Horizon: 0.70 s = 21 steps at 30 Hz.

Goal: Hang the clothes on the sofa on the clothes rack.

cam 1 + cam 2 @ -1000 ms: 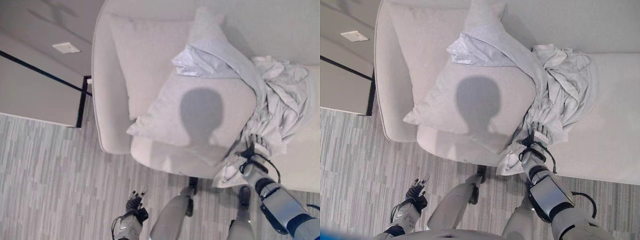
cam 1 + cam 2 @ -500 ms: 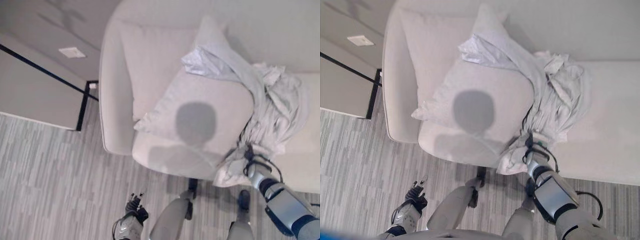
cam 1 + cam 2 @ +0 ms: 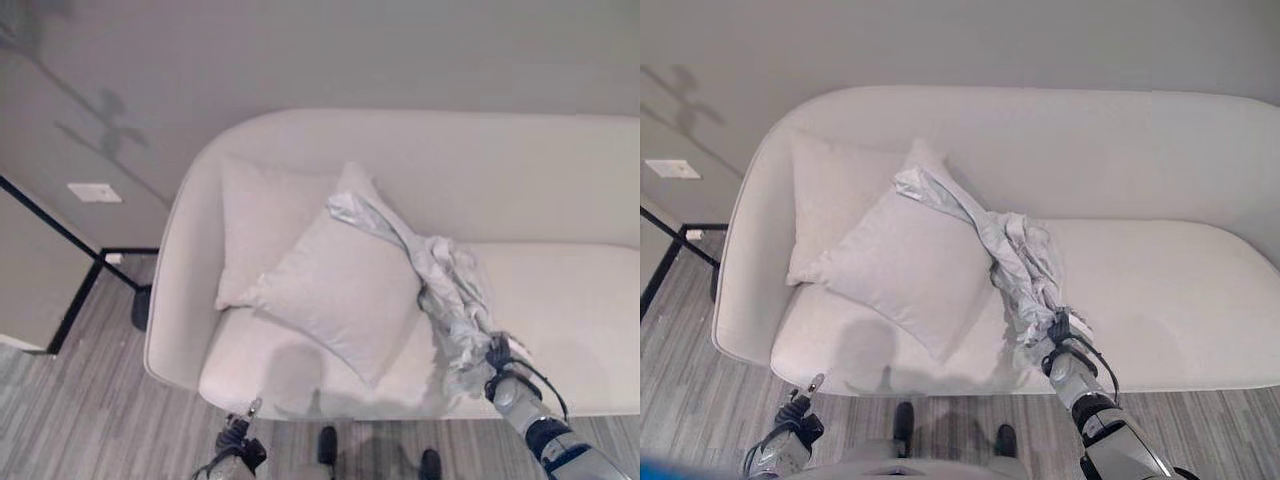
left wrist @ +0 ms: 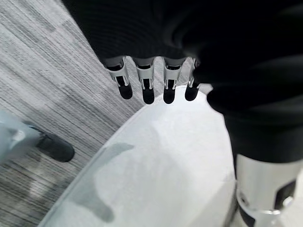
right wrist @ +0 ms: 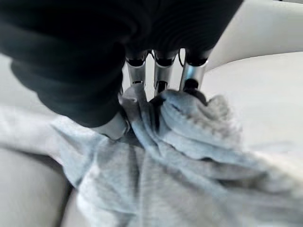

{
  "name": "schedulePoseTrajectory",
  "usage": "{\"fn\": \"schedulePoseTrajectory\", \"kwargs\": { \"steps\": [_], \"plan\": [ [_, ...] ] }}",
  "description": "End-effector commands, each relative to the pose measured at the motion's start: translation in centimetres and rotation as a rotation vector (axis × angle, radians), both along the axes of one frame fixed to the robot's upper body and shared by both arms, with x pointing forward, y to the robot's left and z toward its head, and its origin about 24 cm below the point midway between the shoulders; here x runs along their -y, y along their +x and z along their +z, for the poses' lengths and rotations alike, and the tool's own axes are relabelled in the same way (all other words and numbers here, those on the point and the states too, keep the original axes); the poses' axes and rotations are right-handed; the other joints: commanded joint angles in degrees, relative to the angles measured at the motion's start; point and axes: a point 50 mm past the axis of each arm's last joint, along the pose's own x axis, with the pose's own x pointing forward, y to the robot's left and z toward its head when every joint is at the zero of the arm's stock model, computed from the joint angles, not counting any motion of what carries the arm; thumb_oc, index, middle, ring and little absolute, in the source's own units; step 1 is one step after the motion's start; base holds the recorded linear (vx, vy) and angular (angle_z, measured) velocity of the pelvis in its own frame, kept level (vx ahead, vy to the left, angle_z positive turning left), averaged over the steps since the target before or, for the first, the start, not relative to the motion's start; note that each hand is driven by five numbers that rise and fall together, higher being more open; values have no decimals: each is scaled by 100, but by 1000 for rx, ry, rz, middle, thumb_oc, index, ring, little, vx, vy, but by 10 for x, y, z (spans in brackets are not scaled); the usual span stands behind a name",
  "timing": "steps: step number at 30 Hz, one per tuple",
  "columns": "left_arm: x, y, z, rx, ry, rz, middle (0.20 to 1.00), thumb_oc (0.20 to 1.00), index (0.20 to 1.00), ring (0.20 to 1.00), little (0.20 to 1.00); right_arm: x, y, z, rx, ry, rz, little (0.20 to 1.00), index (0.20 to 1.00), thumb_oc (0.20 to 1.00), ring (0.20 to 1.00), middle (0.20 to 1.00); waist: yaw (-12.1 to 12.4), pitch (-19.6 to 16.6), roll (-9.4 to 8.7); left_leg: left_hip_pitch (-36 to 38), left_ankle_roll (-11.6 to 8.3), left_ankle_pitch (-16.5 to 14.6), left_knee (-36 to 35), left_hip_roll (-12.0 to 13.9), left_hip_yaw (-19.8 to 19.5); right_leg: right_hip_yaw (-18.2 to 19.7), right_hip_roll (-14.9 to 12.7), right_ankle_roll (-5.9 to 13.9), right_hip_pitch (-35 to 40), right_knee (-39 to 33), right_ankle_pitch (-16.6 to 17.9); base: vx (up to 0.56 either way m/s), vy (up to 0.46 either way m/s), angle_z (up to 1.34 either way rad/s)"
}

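On a cream sofa [image 3: 560,200] over grey-striped floor [image 3: 70,420], the right hand [image 3: 1060,345] clutches grey clothes [image 3: 1025,270].

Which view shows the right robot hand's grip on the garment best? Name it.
The right wrist view: the right robot hand has fingers curled into the grey garment. Both eye views show the garment trailing from pillow to hand, grip too small. The left wrist view shows neither.

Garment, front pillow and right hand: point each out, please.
garment [image 3: 1015,255], right eye view, bunched middle folds.
front pillow [image 3: 902,268], right eye view, centre of its face.
right hand [image 3: 1058,342], right eye view, dark cover.
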Motion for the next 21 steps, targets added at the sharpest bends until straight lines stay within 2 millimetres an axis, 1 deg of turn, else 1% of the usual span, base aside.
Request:
{"fn": "schedulePoseTrajectory", "kwargs": {
  "steps": [1,2,6,7,8,9,10,11,13,14,15,18,19,20,21],
  "plan": [
    [-4,25,11,66,43,-50,1000,1000,1000,1000,1000,7,33,41,194,-15,17,200,200,200,200,200,58,266,-72,-100,-163,-77,122,476,-214,-199,55,-214,312,-156,255,35,-22,-6],
    [-2,25,10,69,41,-64,1000,1000,1000,1000,1000,7,35,47,223,-15,23,200,200,200,200,200,38,216,-67,-9,-168,-49,33,491,-190,-202,69,-215,356,-156,244,33,-22,0],
    [8,28,12,81,40,-148,1000,1000,1000,1000,1000,12,49,88,406,-60,49,200,200,200,200,200,-42,70,-36,242,-190,5,-153,558,-152,-191,120,-223,497,-156,222,0,0,0],
    [8,28,12,81,40,-148,1000,1000,1000,1000,1000,12,48,88,406,-60,48,200,200,200,200,200,-37,73,-34,247,-191,4,-153,559,-152,-191,121,-223,503,-156,221,0,0,0],
    [10,29,12,83,43,-162,1000,1000,1000,1000,1000,13,52,99,458,-65,41,200,200,200,200,200,-57,38,-23,272,-198,0,-153,570,-143,-199,132,-227,532,-156,212,0,0,0],
    [13,32,13,88,45,-188,1000,1000,1000,1000,1000,14,57,121,562,-75,33,200,200,200,200,200,-82,-36,-16,311,-211,-12,-153,598,-145,-208,146,-237,578,-156,204,0,0,0],
    [14,33,14,92,46,-197,1000,1000,1000,1000,1000,15,60,131,608,-83,30,200,200,200,200,200,-89,-70,-18,330,-213,-21,-153,605,-147,-210,156,-239,602,-156,197,0,0,0],
    [15,33,14,91,46,-197,1000,1000,1000,1000,1000,15,60,132,607,-83,30,200,200,200,200,200,-86,-67,-17,335,-214,-22,-153,605,-148,-211,157,-240,607,-156,196,0,0,0],
    [17,33,14,92,43,-216,1000,1000,1000,1000,1000,20,65,154,694,-124,25,200,200,200,200,200,-85,-124,-13,393,-217,-36,-153,621,-160,-217,167,-246,667,-156,183,5,5,-4],
    [19,33,14,92,40,-225,1000,1000,1000,1000,1000,21,69,168,742,-147,25,200,200,200,200,200,-73,-162,-22,421,-220,-48,-153,624,-167,-224,173,-251,687,-156,180,0,0,0],
    [21,32,13,88,34,-237,1000,1000,1000,1000,1000,22,74,187,803,-168,26,200,200,200,200,200,-50,-210,-37,465,-225,-59,-153,631,-166,-234,182,-256,723,-156,170,0,0,0],
    [23,30,11,81,24,-244,1000,1000,1000,1000,1000,18,85,211,871,-155,36,200,200,200,200,200,1,-279,-74,523,-230,-77,-153,638,-166,-234,187,-262,783,-156,159,0,0,0],
    [25,29,11,78,22,-259,1000,1000,1000,1000,1000,15,88,222,903,-152,53,200,200,200,200,200,11,-297,-91,532,-233,-79,-153,636,-171,-231,189,-266,797,-156,155,0,0,0],
    [25,29,11,79,22,-259,1000,1000,1000,1000,1000,15,88,222,903,-152,53,200,200,200,200,200,9,-293,-88,534,-233,-80,-153,636,-171,-231,189,-266,798,-156,155,0,0,0],
    [27,29,11,78,16,-272,1000,1000,1000,1000,1000,11,91,231,926,-156,71,200,200,200,200,200,21,-306,-98,537,-236,-79,-153,639,-171,-237,190,-267,808,-156,152,0,0,0]
  ]
}}
